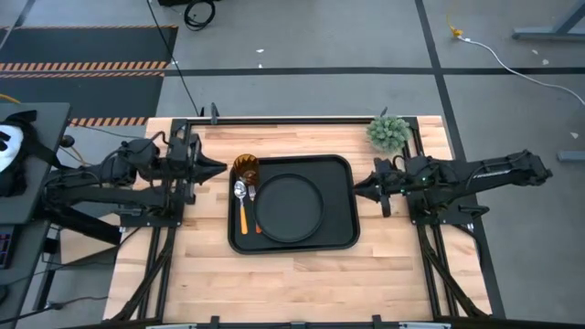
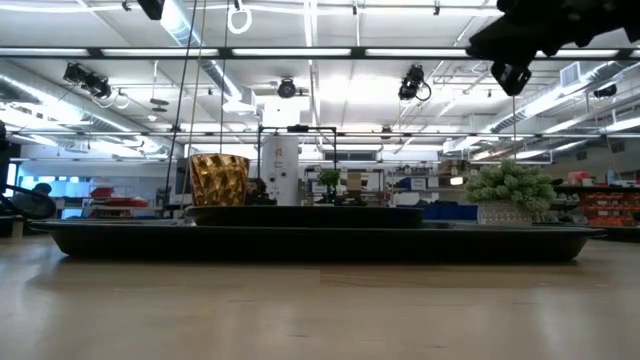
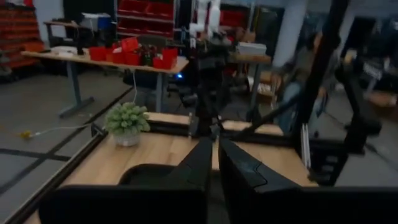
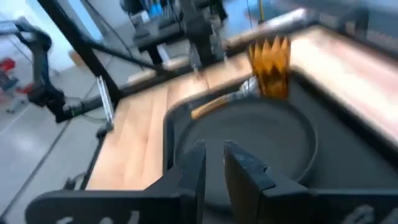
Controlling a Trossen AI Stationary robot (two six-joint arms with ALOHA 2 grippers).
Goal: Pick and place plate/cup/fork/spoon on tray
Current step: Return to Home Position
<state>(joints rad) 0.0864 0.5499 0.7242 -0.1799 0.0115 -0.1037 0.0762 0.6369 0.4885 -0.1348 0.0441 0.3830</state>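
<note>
The black rectangular tray (image 1: pixel 344 175) lies in the middle of the table. On it rest the round black plate (image 1: pixel 290 207), the amber cup (image 1: pixel 245 167) upright at its far left corner, and a spoon (image 1: pixel 240 194) and a fork (image 1: pixel 250 203) with orange handles, left of the plate. My left gripper (image 1: pixel 222 168) is shut and empty, just left of the cup and above the table. My right gripper (image 1: pixel 355 186) is shut and empty at the tray's right rim, raised. The right wrist view shows the plate (image 4: pixel 249 146) and the cup (image 4: pixel 270 62).
A fuzzy green plant (image 1: pixel 388 132) in a small pot stands at the table's far right, behind my right arm. Bare wood shows in front of the tray (image 1: pixel 292 283). Dark frame rails run along the table's left and right sides.
</note>
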